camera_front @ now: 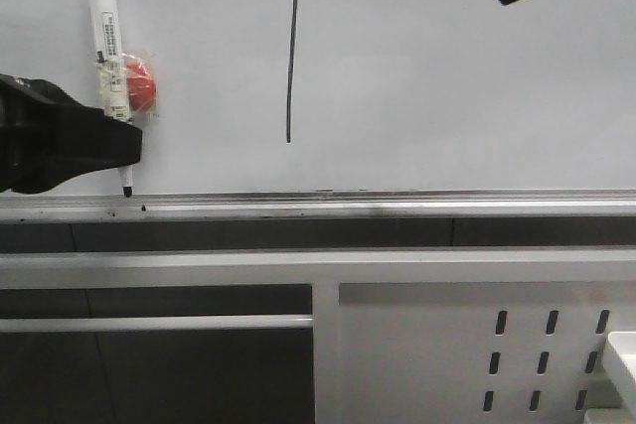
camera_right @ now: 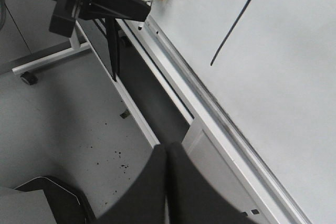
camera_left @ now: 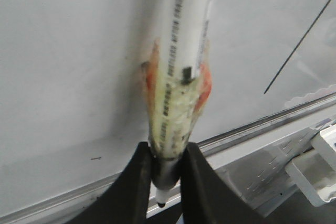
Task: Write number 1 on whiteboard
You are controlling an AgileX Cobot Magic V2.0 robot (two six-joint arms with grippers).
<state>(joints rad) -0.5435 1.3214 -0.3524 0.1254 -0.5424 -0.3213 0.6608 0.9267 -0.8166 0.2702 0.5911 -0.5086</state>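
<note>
On the whiteboard the number 1 is already drawn left of centre, the marker is clenched tip-down by the left gripper near the rail, the right gripper is closed empty, so only withdrawal is judged left.

We see flat, even, fairly dim light across the whiteboard, which reads grey with no hard glare. In the left wrist view the marker pen is soft and blurred, casting a faint shadow leftward. The front and right wrist views stay sharp.
</note>
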